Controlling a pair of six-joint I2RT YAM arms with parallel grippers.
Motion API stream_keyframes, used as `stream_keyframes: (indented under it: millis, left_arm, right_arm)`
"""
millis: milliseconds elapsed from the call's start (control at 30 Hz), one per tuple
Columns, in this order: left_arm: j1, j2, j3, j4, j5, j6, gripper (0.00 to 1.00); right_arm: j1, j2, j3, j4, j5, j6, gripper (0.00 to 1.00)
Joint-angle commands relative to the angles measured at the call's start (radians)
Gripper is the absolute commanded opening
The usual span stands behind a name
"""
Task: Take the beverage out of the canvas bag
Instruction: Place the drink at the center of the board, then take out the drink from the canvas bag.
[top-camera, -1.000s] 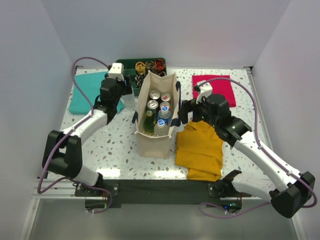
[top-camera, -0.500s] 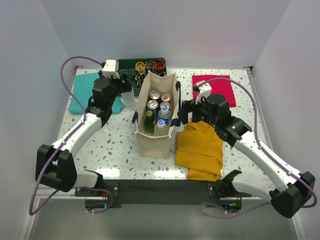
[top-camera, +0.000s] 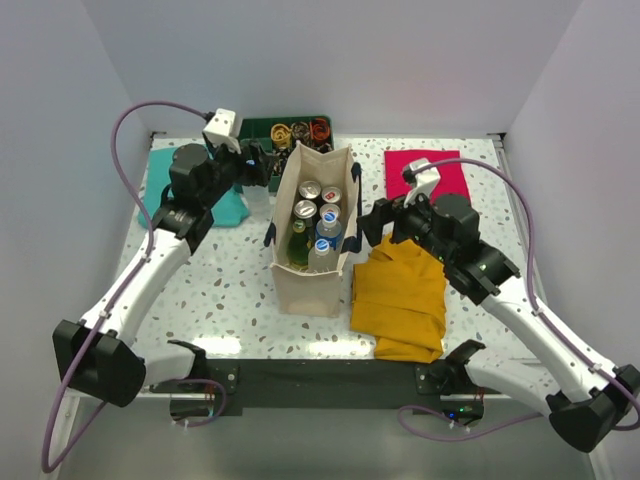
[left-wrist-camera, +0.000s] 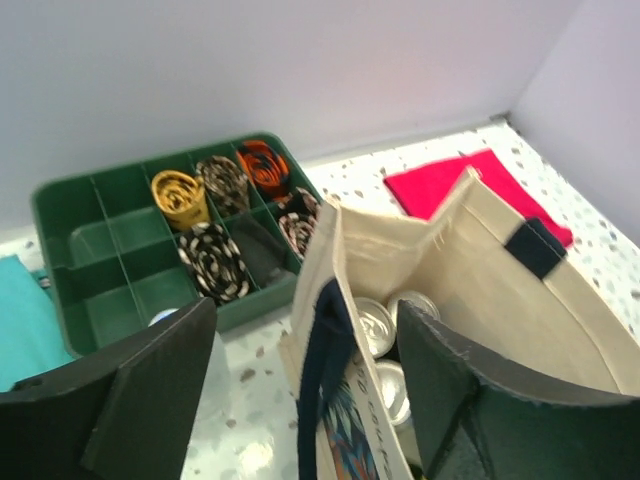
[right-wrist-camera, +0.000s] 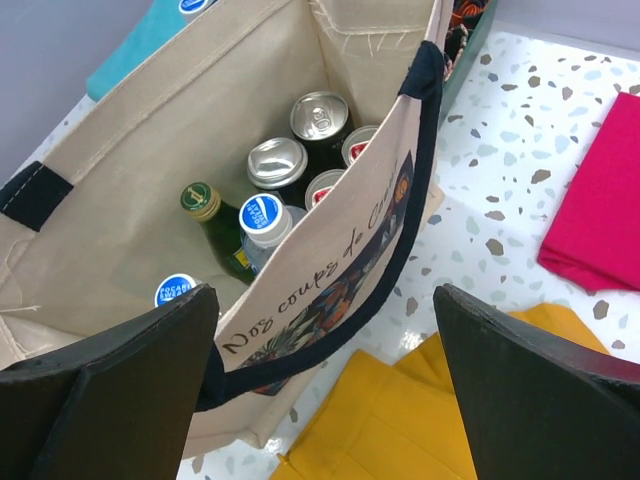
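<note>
1. On the tabletop, at its centre, the canvas bag stands upright, with cans and bottles upright inside.
2. Left pincer and right pincer hang wide and empty, one outside each side wall.
3. Best steady the mouth with one pincer, then lift one drink straight up, clear of the navy handle.

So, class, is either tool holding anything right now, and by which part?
Nothing is held. The left tool and the right tool both stand open, each outside the canvas bag without clamping it.
</note>
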Motion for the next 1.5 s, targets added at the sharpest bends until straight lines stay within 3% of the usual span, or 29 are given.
stream_keyframes:
  millis: [0, 167, 333, 533, 600, 700, 1133, 1467]
  left_arm:
    - [-0.05, -0.048, 0.058, -0.127, 0.074, 0.006, 0.74]
    - [-0.13, -0.085, 0.072, -0.197, 0.031, 0.013, 0.8]
    - [-0.203, -0.12, 0.061, -0.24, 0.052, 0.006, 0.78]
    - [-0.239, -0.119, 0.046, -0.251, 0.143, 0.016, 0.77]
    - [-0.265, -0.097, 0.048, -0.259, 0.137, 0.026, 0.73]
    - [-0.305, -0.056, 0.067, -0.292, 0.12, 0.05, 0.75]
    - [-0.487, 0.12, 0.208, -0.417, -0.136, 0.125, 0.78]
    - [-0.513, 0.231, 0.276, -0.487, -0.235, 0.128, 0.82]
  right_arm:
    - [0.002, 0.015, 0.007, 0.054, -0.03, 0.022, 0.94]
    - [0.002, 0.063, 0.036, 0.024, -0.081, 0.02, 0.94]
    - [0.002, 0.103, 0.062, -0.018, -0.156, -0.007, 0.94]
    - [0.002, 0.08, 0.059, -0.03, -0.138, -0.003, 0.94]
    - [0.0, 0.069, 0.055, -0.031, -0.132, -0.001, 0.95]
    - [0.0, 0.054, 0.055, -0.042, -0.116, -0.001, 0.95]
    - [0.0, 0.032, 0.052, -0.076, -0.083, -0.02, 0.96]
    - [0.002, 0.017, 0.044, -0.076, -0.061, -0.024, 0.97]
